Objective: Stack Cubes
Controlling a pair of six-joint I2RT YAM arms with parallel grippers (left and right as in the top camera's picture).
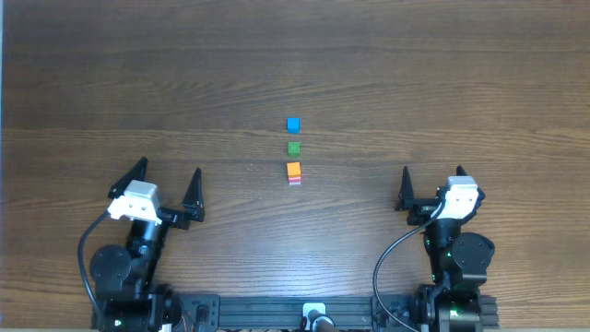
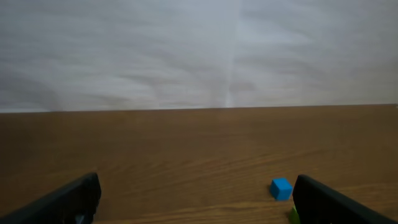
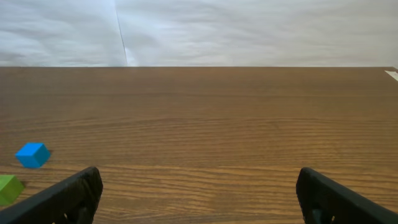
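Cubes first: three of them sit in a short line down the middle of the wooden table (image 1: 415,74), the nearest about level with my fingertips. Blue cube (image 1: 293,124) is farthest from me, green cube (image 1: 293,148) just this side of it with a small gap, and orange cube (image 1: 293,169) nearest, again with a small gap. A thin reddish edge shows at the orange one's near side, and I cannot tell what it belongs to. My left gripper (image 1: 170,175) sits well above the table on my left, fingers spread wide, nothing between them, well apart from the cubes. My right gripper (image 1: 431,180) mirrors it on the other side, also spread wide and holding nothing. Through the left wrist camera I catch the blue cube (image 2: 281,188) just beside one finger's edge. From the right wrist, blue (image 3: 32,155) and green (image 3: 9,188) sit off to one side on bare wood.
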